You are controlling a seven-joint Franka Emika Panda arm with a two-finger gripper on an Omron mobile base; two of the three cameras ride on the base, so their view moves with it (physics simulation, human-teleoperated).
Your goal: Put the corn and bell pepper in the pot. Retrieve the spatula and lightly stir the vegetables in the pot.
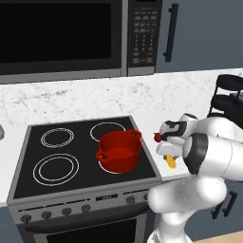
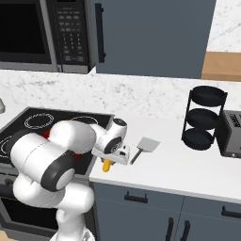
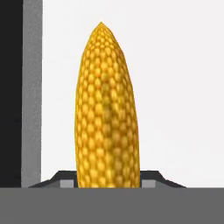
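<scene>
Stove (image 1: 28,175) with black glass top sits left of the white desk (image 2: 188,164). Pot (image 1: 119,151), red, stands on the stove's front right burner, nothing seen inside. Spatula (image 2: 143,147) lies flat on the desk, just right of the hand. Fingers (image 2: 111,160) are down at the desk beside the stove edge, one on each side of the corn (image 3: 107,109); whether they actually pinch it cannot be told.
</scene>
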